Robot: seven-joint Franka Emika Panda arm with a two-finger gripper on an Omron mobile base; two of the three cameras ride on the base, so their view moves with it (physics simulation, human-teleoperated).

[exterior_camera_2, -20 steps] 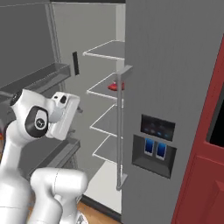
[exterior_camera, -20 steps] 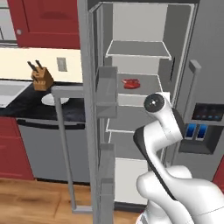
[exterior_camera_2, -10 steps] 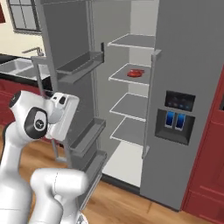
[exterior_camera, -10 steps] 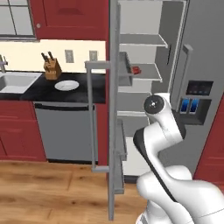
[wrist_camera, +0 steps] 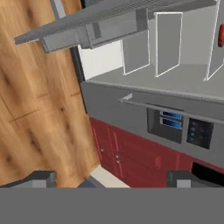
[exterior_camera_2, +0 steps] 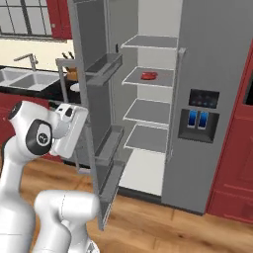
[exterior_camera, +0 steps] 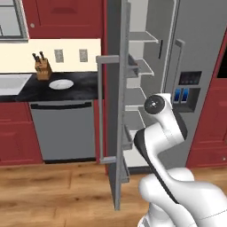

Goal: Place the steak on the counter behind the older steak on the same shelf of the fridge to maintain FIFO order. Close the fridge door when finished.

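Both base cameras have swung since a second ago, so the whole kitchen has slid across the frame while the things in it lie as before: the open door now stands edge-on in the left base view, and the sink has come into the right base view.

Largest in the scene, the fridge [exterior_camera_2: 207, 74] stands with its plain grey fridge door [exterior_camera_2: 91, 74] swung wide, bins showing on the inner face and the long bar handle [exterior_camera: 101, 111] facing the left base camera. Its other door carries the blue-lit dispenser panel [exterior_camera_2: 197, 118]. Inside, pale shelves step down the compartment, and one steak [exterior_camera_2: 148, 75] lies on the second shelf from the top, seen as a small red patch; in the hand view it shows as a red sliver [wrist_camera: 221, 36] at the right edge. The white arm [exterior_camera: 162, 128] rises folded in front of the open compartment.

Left of the fridge, the black tabletop [exterior_camera: 80, 86] runs over a steel dishwasher [exterior_camera: 62, 131] and dark red cabinets, carrying a knife block [exterior_camera: 42, 68] and a white plate [exterior_camera: 61, 84]; no steak lies on that plate.

Smallest, the fingers [wrist_camera: 109, 178] stand spread wide apart with nothing between them, pointed toward the dispenser door and the wooden floor [wrist_camera: 30, 109].
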